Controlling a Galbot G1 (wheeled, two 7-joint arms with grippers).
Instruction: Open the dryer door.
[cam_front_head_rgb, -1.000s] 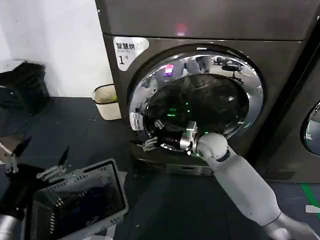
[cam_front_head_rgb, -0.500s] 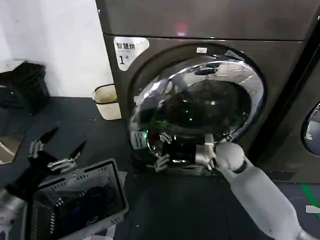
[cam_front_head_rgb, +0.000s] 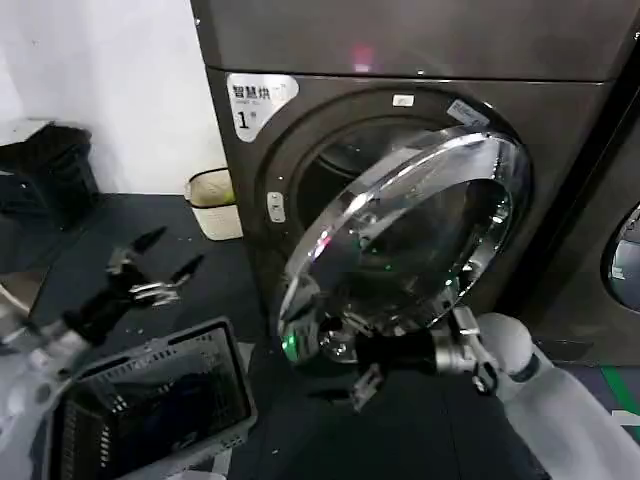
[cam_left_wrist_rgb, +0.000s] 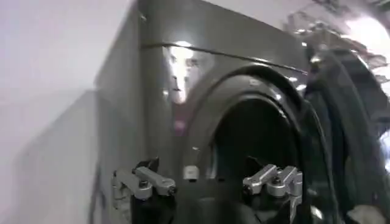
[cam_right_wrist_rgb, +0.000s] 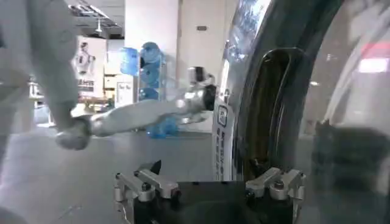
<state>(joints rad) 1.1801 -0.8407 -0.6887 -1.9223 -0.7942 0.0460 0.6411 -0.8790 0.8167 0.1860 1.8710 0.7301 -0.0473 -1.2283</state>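
At the dryer door's (cam_front_head_rgb: 405, 235) lower edge, right hand (cam_front_head_rgb: 345, 365) (fingers spread), door ajar

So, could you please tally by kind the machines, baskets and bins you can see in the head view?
Front-loading machines: 2, the dryer with its dryer door swung partly open, and a second machine at the right edge.
Laundry baskets: 1, the grey basket.
Bins: 1, the small bin by the wall.
Total: 4.

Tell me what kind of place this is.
Probably a laundry room or a mock-up of one: a front-loading dryer with its dryer door swung partly open, a second machine beside it, and a laundry basket on the dark floor.
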